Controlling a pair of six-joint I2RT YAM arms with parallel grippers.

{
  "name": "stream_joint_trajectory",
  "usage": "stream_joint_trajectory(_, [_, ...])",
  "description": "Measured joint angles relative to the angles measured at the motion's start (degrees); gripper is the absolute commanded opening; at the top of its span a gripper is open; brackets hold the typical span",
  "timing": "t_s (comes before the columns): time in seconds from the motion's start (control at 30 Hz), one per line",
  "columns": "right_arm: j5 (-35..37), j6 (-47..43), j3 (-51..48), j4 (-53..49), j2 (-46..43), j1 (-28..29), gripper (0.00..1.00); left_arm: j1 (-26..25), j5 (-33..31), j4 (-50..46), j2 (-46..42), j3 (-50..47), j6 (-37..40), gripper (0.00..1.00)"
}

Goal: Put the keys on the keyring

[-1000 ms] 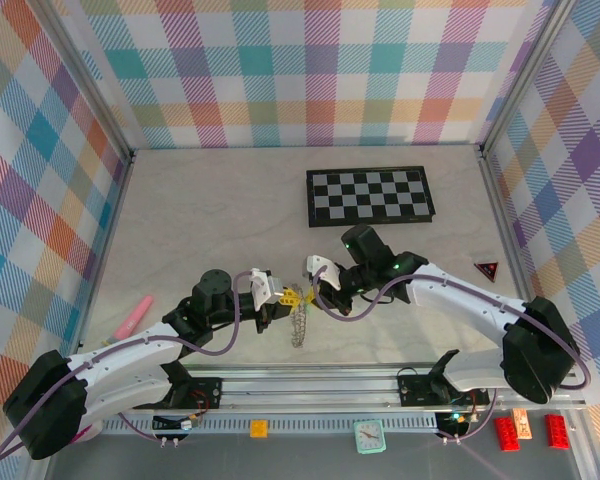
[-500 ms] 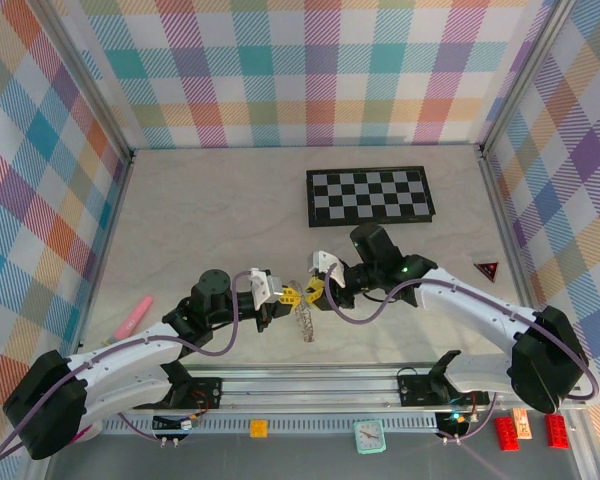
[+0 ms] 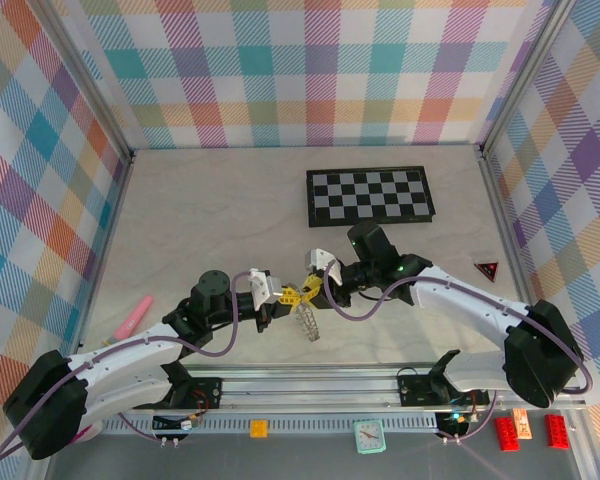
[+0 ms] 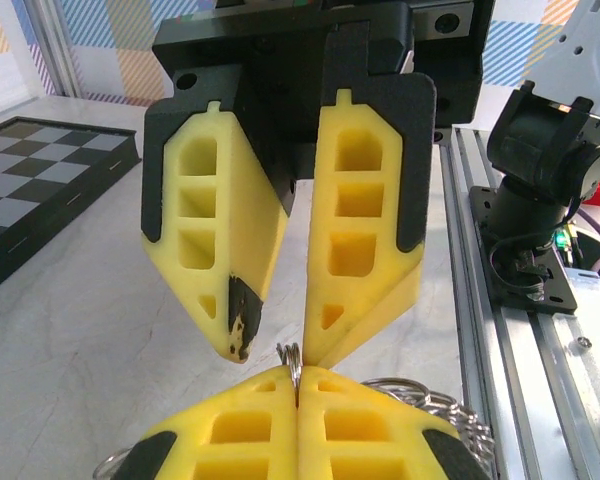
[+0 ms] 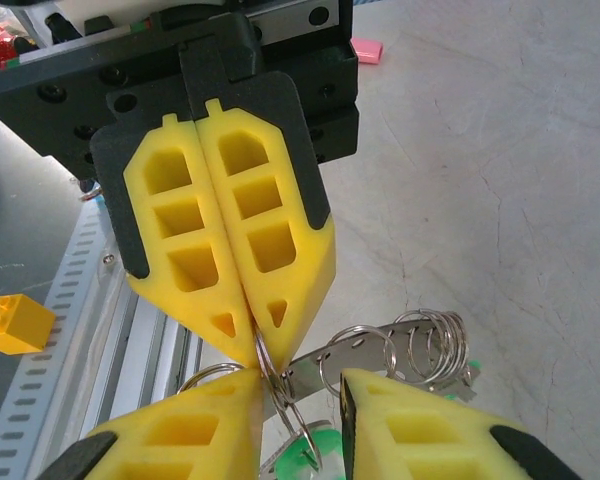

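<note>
Right wrist view puts the work close up: my left gripper [image 5: 252, 335] has its 2 yellow fingers pressed flat together, pinching a thin wire loop of the keyring [image 5: 380, 350] right at the tips. My right gripper [image 5: 298, 380] faces it tip to tip with its jaws parted about halfway, 1 finger on each side of that same loop. I see a gap between the pads and the wire, so I judge it grips nothing. The rest of the keyring, a flat metal strip and a cluster of coiled rings, trails off to the side, clear above the table [image 5: 500, 150]. In the top external view it dangles just below the 2 grippers.

I judge the job to be mid-way: the keyring is lifted and steadied, which is the setup, but the threading is what counts. The green head of 1 key [image 5: 310, 455] shows low between my right fingers, among the loops. It may be on a loop already, yet I cannot tell whether it is threaded or just lying against the wire. The bottom edge cuts it off, its blade is hidden, and I cannot place the 2nd key at all. From above, the bundle is too small to sort ring from key
</note>
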Motion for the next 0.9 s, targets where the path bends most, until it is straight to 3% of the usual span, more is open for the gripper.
stream_joint_trajectory(0.47, [-0.48,0.90,-2.47,1.31,-1.75,-0.76,0.33,0.00,0.24,0.35,0.00,0.00,-0.17,0.00])
stream_joint_trajectory(0.77, [-2.27,1.55,-2.45,2.91,1.33,-0.76,0.24,0.00,0.28,1.27,0.02,-0.02,-0.44,0.00])
stream_joint_trajectory(0.9, [-3.06,2.12,-2.45,3.98,1.36,-0.76,0.27,0.00,0.46,2.14,0.02,-0.02,-0.66,0.00])
